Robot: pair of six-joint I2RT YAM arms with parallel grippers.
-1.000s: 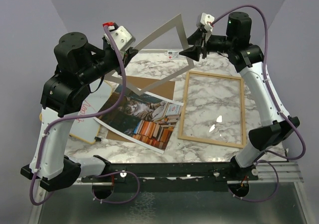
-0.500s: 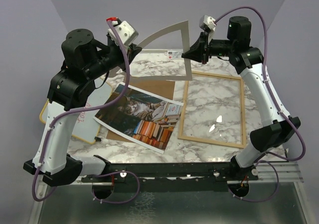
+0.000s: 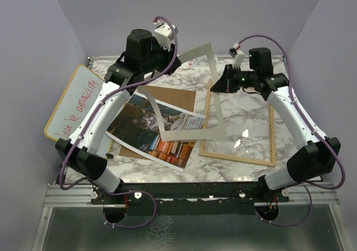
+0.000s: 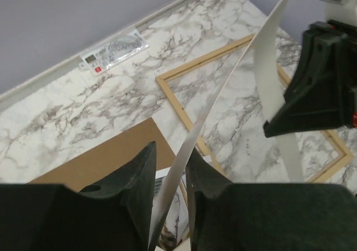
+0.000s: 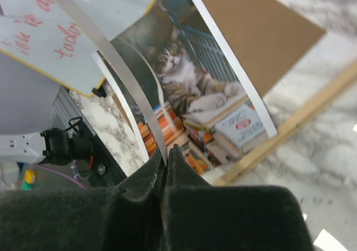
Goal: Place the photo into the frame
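Note:
The photo point(image 3: 150, 131) of a cat among books lies face up at the table's middle left, also seen in the right wrist view point(image 5: 189, 89). The frame point(image 3: 238, 157) of light wood lies flat to its right point(image 4: 206, 64) point(image 5: 295, 122). A thin white cardboard mat point(image 3: 192, 135) hangs tilted in the air over both. My right gripper point(image 3: 216, 86) point(image 5: 167, 149) is shut on one strip of it point(image 5: 111, 50). Behind, my left gripper point(image 3: 176, 63) point(image 4: 170, 150) stands with its jaws slightly apart, and another strip of the mat point(image 4: 223, 89) runs between them.
A whiteboard point(image 3: 72, 100) with red writing leans off the table's left edge point(image 5: 50, 33). A brown backing board point(image 3: 178, 97) lies partly under the photo point(image 4: 106, 156). A small protractor-like ruler point(image 3: 192, 63) point(image 4: 114, 49) sits by the back wall.
My left arm has swung from the left toward the back middle, uncovering the whiteboard, and its jaws have parted. The right gripper has shut on the mat and come lower. The mat now tilts down over photo and frame.

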